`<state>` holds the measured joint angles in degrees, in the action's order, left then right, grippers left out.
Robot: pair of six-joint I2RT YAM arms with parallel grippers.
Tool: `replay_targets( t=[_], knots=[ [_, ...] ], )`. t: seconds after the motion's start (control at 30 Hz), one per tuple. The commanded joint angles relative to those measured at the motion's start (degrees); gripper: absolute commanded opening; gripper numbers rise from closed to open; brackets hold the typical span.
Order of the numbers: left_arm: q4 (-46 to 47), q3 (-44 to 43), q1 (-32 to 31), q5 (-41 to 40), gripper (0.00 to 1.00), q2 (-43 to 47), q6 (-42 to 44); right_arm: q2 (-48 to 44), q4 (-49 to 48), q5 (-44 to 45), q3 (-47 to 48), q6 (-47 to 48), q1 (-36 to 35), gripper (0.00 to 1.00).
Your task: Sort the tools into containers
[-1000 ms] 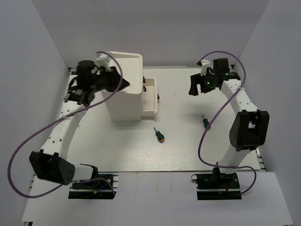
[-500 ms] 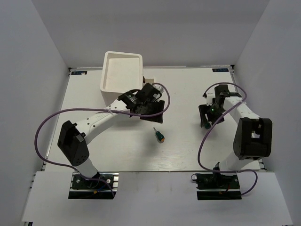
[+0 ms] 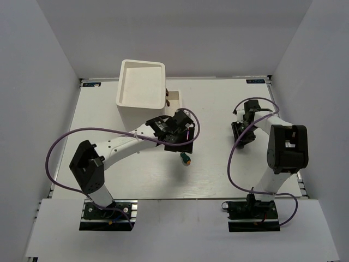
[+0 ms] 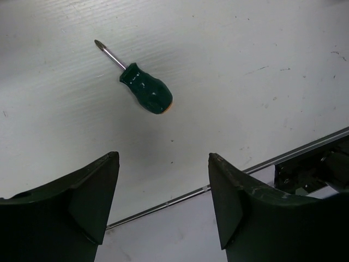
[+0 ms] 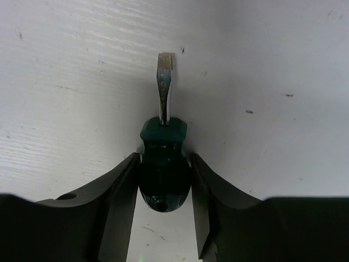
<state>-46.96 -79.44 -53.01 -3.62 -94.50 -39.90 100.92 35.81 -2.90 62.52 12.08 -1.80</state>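
A stubby green-handled screwdriver [image 3: 186, 158] lies on the table in the middle; in the left wrist view [image 4: 146, 94] it lies just ahead of my fingers. My left gripper [image 3: 184, 143] [image 4: 162, 158] is open and empty, hovering just above and behind it. My right gripper [image 3: 239, 139] [image 5: 163, 158] is down at the table on the right, shut on a second green-handled screwdriver [image 5: 163, 172], both fingers pressed against its handle and its flat-tip shaft pointing away. That screwdriver is hidden under the gripper in the top view. The white container box [image 3: 140, 87] stands at the back left.
One white drawer [image 3: 175, 100] is pulled out from the box toward the right, just behind my left gripper. The table's near edge rail [image 4: 180, 199] shows in the left wrist view. White walls enclose the table on three sides.
My left arm has swung from the box's left side to the middle, above the screwdriver there. My right arm has come down and closed on the right screwdriver.
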Motion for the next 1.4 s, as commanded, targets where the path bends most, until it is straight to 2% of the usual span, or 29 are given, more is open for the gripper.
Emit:
replay_targets(
  t=[0.0, 0.07, 0.13, 0.2, 0.23, 0.27, 0.33, 0.37, 0.43, 0.6, 0.67, 0.9, 0.93, 1.07, 1.13, 1.17, 1.23, 1.27, 1.37],
  knots=[
    [0.64, -1.06, -1.13, -2.62, 0.77, 0.19, -2.98, -0.46, -0.66, -1.32, 0.58, 1.01, -0.22, 0.00],
    [0.03, -1.68, -1.74, -3.85, 0.77, 0.89, -2.99, -1.69, 1.35, -6.93, 3.55, 2.07, -0.39, 0.00],
    [0.03, -2.30, -2.27, -6.13, 0.77, 2.73, -3.51, -2.57, 2.85, -16.14, 6.19, 4.00, -0.74, 0.00],
    [1.08, -3.70, -2.27, -9.63, 0.77, 6.93, -3.52, -2.14, 7.24, -31.83, 13.48, 6.73, -1.70, 0.00],
    [1.60, -3.71, -2.79, -11.13, 0.77, 8.44, -3.52, -1.53, 8.21, -35.39, 16.98, 6.91, -2.32, 0.00],
    [1.61, -4.66, -2.80, -12.54, 0.77, 9.76, -3.00, 0.66, 8.92, -43.17, 20.67, 6.47, -3.72, 0.00],
    [0.56, -6.95, -2.80, -16.67, 0.77, 12.57, -2.12, 2.69, 8.49, -45.26, 26.47, 4.98, -5.83, 0.00],
    [0.03, -7.74, -2.80, -17.73, 0.77, 13.11, -2.11, 5.74, 7.88, -45.88, 28.25, 2.80, -9.15, 0.00],
    [-2.08, -10.46, -2.80, -19.76, 0.77, 13.81, -0.80, 7.96, 4.54, -45.80, 34.23, -3.95, -11.28, 0.00],
    [-7.17, -13.55, -2.80, -21.87, 0.77, 15.13, -1.49, 15.00, -3.20, -38.61, 43.98, -18.37, -18.76, 0.00],
    [-7.80, -13.03, -2.80, -22.39, 0.77, 16.62, -2.02, 16.67, -4.51, -36.75, 46.36, -20.41, -21.12, 0.00],
    [-9.47, -11.97, -2.80, -22.40, 0.77, 18.39, -3.61, 19.22, -11.29, -28.22, 45.76, -28.86, -25.00, 0.00],
    [-9.47, -11.97, -2.80, -21.79, 0.77, 18.39, -3.61, 19.74, -11.03, -27.96, 46.28, -29.21, -25.18, 0.14],
    [-9.47, -11.44, -2.80, -19.68, 0.77, 17.24, -4.13, 20.10, -11.11, -28.83, 45.50, -29.39, -26.06, 0.51],
    [-9.47, -10.91, -2.80, -17.75, 0.77, 14.88, -4.13, 19.66, -11.12, -28.92, 44.71, -29.30, -26.06, 0.55],
    [-9.47, -10.91, -2.80, -17.13, 0.77, 14.09, -4.66, 19.84, -11.12, -28.92, 44.70, -29.22, -25.97, 0.62],
    [-9.47, -10.91, -2.80, -15.46, 0.75, 12.32, -5.27, 19.75, -10.94, -29.10, 44.53, -28.95, -25.80, 0.62],
    [-8.86, -10.91, -2.80, -15.45, 0.75, 10.75, -5.28, 19.75, -10.68, -29.27, 44.35, -28.60, -25.71, 0.66],
    [-8.24, -10.91, -3.32, -13.70, 0.71, 8.47, -5.80, 19.40, -10.50, -29.62, 44.44, -27.47, -25.71, 0.64]
  ],
)
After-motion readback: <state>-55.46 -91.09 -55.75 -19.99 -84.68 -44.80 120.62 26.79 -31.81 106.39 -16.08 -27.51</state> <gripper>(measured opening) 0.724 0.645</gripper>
